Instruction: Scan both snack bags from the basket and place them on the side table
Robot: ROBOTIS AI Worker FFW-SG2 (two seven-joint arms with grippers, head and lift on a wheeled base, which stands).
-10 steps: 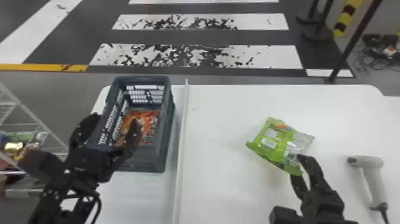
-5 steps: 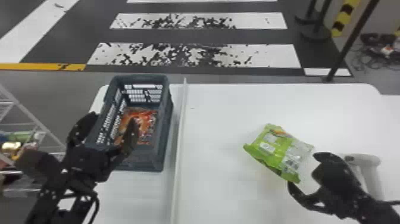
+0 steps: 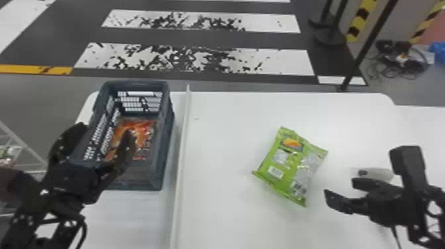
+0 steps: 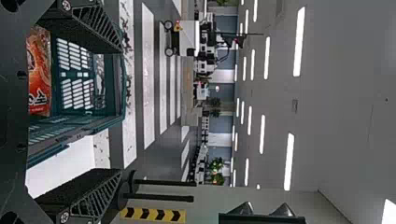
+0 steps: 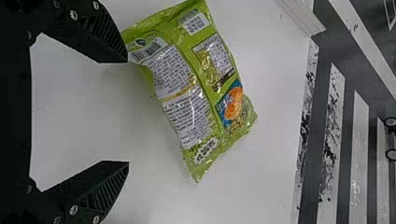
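Right gripper (image 5: 127,112) spread open and empty, just beside our green snack bag (image 3: 288,165), barcode up on the white table (image 3: 225,132)! Left gripper (image 4: 122,110), also open, hangs at the basket (image 3: 168,132) holding the orange bag (image 3: 145,127). Green snack bag next, probably: let's straddle its edge squarely, clear of the scanner.

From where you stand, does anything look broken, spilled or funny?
The white floor stripes beyond the table look worn, with ragged dark patches. The green snack bag lies crooked on the table, but I see nothing spilled.
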